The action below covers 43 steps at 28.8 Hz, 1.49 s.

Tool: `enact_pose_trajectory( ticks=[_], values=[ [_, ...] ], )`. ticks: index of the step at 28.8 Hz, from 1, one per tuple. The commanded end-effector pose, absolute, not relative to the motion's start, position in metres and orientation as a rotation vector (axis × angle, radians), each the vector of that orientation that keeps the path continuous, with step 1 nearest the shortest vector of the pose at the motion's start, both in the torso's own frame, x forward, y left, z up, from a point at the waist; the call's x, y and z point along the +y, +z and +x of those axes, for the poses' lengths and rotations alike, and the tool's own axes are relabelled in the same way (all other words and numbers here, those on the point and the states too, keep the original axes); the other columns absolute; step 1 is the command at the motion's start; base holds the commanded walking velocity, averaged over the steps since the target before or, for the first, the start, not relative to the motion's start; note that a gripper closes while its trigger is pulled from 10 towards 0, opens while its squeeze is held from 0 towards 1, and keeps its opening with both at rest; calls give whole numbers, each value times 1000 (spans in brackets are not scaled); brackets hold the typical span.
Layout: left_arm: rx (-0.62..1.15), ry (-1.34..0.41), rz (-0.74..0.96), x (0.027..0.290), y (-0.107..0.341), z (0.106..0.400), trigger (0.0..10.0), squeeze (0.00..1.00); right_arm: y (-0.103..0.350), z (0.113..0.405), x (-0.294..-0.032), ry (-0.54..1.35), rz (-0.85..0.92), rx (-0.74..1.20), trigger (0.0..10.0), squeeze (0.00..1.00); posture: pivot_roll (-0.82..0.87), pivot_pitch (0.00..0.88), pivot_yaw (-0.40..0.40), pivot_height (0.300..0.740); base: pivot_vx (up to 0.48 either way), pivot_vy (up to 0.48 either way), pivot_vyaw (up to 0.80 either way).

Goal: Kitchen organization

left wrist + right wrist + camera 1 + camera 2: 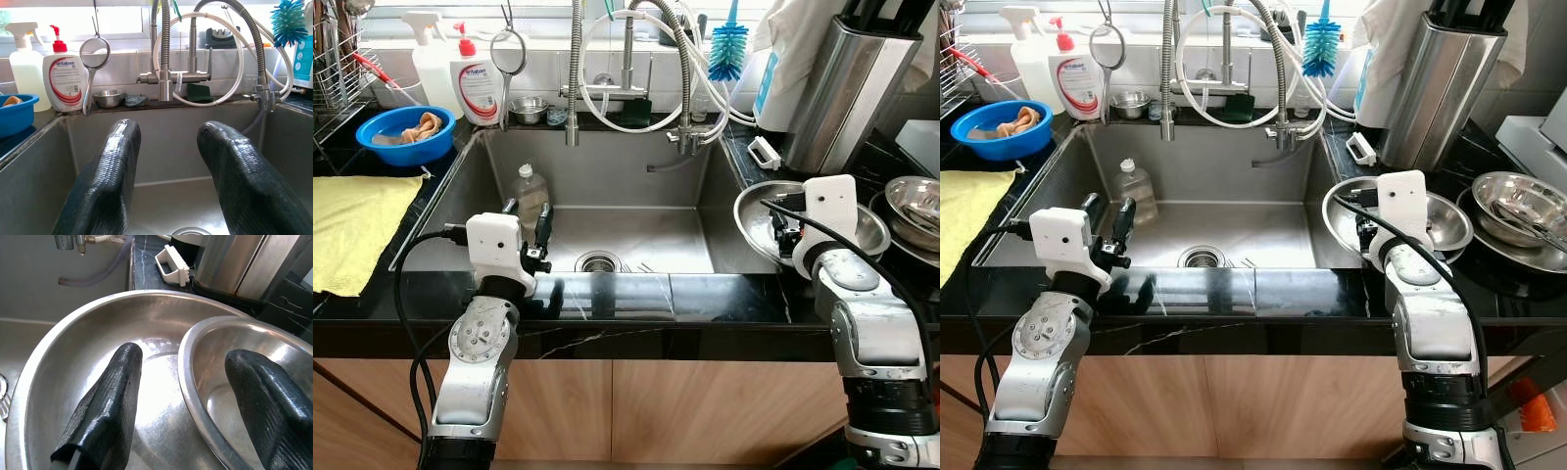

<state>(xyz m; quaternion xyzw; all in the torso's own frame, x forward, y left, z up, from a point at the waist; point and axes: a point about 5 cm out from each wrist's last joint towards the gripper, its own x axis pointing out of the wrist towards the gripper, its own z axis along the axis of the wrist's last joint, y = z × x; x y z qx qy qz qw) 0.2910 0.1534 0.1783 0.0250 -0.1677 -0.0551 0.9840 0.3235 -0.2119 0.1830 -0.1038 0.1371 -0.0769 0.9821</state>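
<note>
The right gripper (183, 396) hangs with its black fingers spread apart, straddling the rim of a small steel bowl (230, 382) — one finger inside it, the other over the large steel bowl (73, 362) that it sits in. Both bowls rest on the black counter (724, 294) just right of the sink (607, 186). The left gripper (166, 181) is parted too, holding nothing, poised over the sink's front left corner beside a clear plastic bottle (530, 196) standing in the basin. Left of the sink lie a yellow cloth (352, 225) and a blue bowl (406, 132).
</note>
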Motion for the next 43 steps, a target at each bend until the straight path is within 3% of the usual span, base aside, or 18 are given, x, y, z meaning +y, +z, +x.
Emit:
enact_pose_trajectory(
  ticks=[1, 7, 8, 9, 38, 43],
  values=[
    [-320, -118, 50, 154, 177, 291, 10000, 0, 185, 326, -212, -167, -188, 284, 10000, 0, -96, 0, -32, 706, 0, 0, 0],
    [-317, -115, 54, 156, 177, 290, 10000, 0, 182, 326, -210, -167, -169, 300, 10000, 0, -90, 0, -32, 706, 0, 0, 0],
    [-317, -114, 55, 157, 177, 290, 10000, 0, 182, 326, -209, -166, -165, 300, 1725, 0, -89, 0, -32, 706, 0, 0, 0],
    [-317, -113, 56, 157, 177, 290, 10000, 0, 181, 326, -209, -165, -164, 300, 0, 0, -89, 0, -32, 706, 0, 0, 0],
    [-320, -117, 68, 159, 179, 290, 10000, 0, 191, 332, -202, -173, -147, 232, 0, 0, -70, 0, -22, 706, 0, 0, 0],
    [-322, -128, 66, 157, 179, 290, 10000, 0, 211, 332, -205, -225, -322, 123, 0, 0, -72, 0, -21, 706, 0, 0, 0]
  ],
)
